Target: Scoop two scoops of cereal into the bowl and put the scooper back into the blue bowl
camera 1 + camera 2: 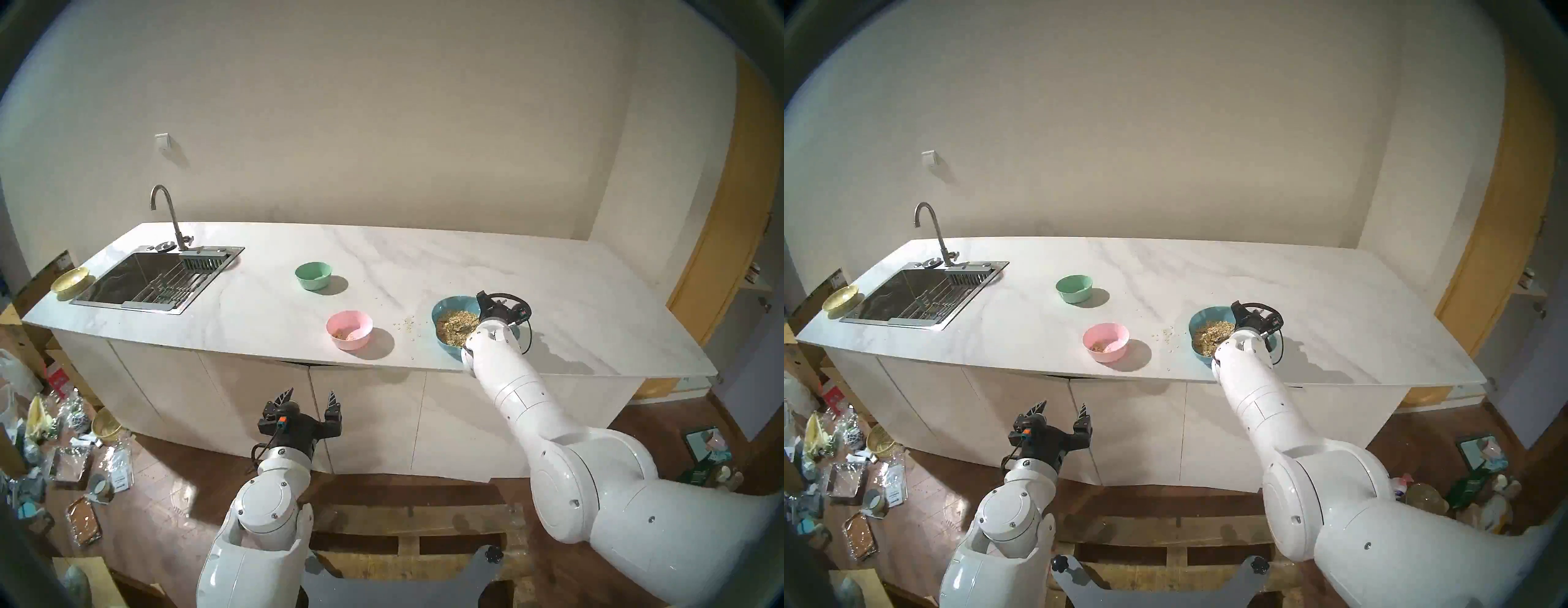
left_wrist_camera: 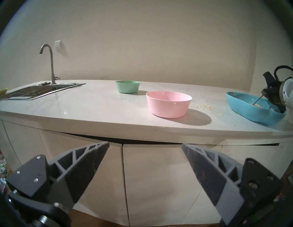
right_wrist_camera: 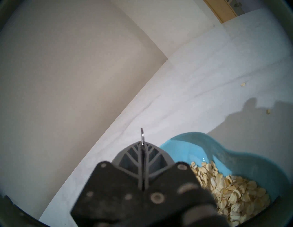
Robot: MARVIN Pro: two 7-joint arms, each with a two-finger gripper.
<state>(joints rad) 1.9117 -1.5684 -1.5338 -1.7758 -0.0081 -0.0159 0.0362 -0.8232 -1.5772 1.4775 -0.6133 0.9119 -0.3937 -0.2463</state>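
The blue bowl stands near the counter's front right, holding the cereal, a heap of tan flakes. My right gripper is over the bowl's right side, shut on the scooper, a silver spoon whose head dips into the flakes. In the right wrist view the shut gripper has the handle's end poking past its fingertips, beside the cereal. The pink bowl stands left of the blue bowl with a few flakes inside. My left gripper is open and empty, below the counter's front edge.
A mint-green bowl stands behind the pink one. A sink with a faucet and a yellow dish are at the far left. Spilled flakes lie between the pink and blue bowls. Clutter covers the floor at left.
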